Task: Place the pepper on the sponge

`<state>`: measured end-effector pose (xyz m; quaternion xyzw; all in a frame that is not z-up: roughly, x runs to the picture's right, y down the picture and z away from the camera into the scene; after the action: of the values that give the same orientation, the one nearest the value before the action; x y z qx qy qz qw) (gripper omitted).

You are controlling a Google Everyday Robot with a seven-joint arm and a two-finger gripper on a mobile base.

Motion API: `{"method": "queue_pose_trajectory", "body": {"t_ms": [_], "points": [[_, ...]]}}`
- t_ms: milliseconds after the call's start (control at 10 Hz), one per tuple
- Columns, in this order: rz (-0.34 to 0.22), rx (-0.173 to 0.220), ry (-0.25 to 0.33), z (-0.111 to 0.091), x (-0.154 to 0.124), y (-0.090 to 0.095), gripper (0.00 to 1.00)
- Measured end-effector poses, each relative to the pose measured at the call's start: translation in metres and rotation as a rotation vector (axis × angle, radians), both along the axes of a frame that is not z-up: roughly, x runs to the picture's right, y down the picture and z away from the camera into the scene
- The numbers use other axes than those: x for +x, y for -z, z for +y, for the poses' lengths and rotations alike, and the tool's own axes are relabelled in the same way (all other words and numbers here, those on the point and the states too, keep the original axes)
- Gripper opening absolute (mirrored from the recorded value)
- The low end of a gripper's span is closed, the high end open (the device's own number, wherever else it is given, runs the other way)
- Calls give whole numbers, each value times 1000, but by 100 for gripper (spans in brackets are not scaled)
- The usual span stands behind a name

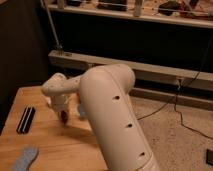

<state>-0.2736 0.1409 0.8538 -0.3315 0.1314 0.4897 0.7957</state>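
My gripper (63, 113) hangs over the middle of the wooden table (55, 145), below the white wrist. It is shut on the pepper (64, 117), a small dark red piece that shows just under the wrist, above the tabletop. The sponge (24, 159), flat and blue-grey, lies at the table's near left corner, well to the left of and nearer than the gripper. My thick white arm (112, 115) covers the right part of the table.
A black striped block (26, 120) lies near the table's left edge, left of the gripper. A pale blue thing (80, 111) peeks out beside the arm. Behind the table stand a dark shelf unit and cables on the floor (185, 125).
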Motion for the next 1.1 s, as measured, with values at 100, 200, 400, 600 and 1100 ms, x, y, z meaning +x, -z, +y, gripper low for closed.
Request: {"method": "queue_pose_trajectory", "body": {"t_ms": [100,200,400,600,1100], "points": [[-23,-2,7,-1,-7,10,0],[-67,-6,38,5,-19,27,0],[-152,-11,108,22,-35,57,0],[-248,-15,204,43,-48,88,0],[-462,-9,403,76,-74,154,0]]}}
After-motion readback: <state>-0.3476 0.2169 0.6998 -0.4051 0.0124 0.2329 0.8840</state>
